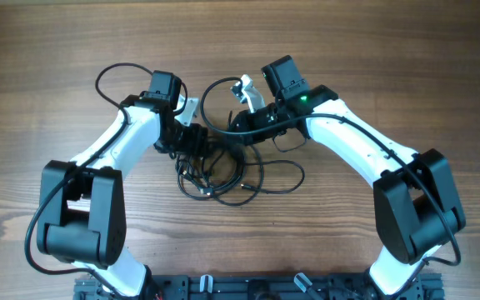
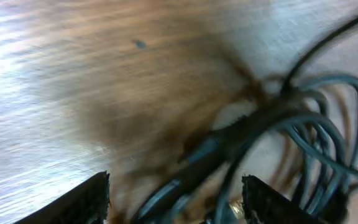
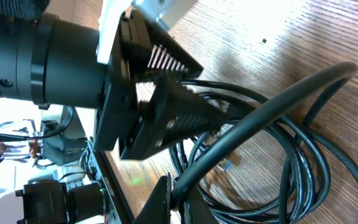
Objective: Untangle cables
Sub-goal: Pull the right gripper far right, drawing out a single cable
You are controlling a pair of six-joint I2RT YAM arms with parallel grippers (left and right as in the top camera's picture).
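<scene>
The cables are thin black cords in one tangled bundle at the table's middle. My left gripper is at the bundle's upper left. In the left wrist view, which is blurred, its fingers are wide apart with several cable strands and a gold plug tip between them. My right gripper is at the bundle's upper right. In the right wrist view its fingers are shut on one black cable strand, which arches up from the loops. The left gripper is close in front of it.
The wooden table runs all around the bundle. The left arm's own thicker black wire loops at the back left. The robot base rail lies along the front edge. The two grippers are very close together.
</scene>
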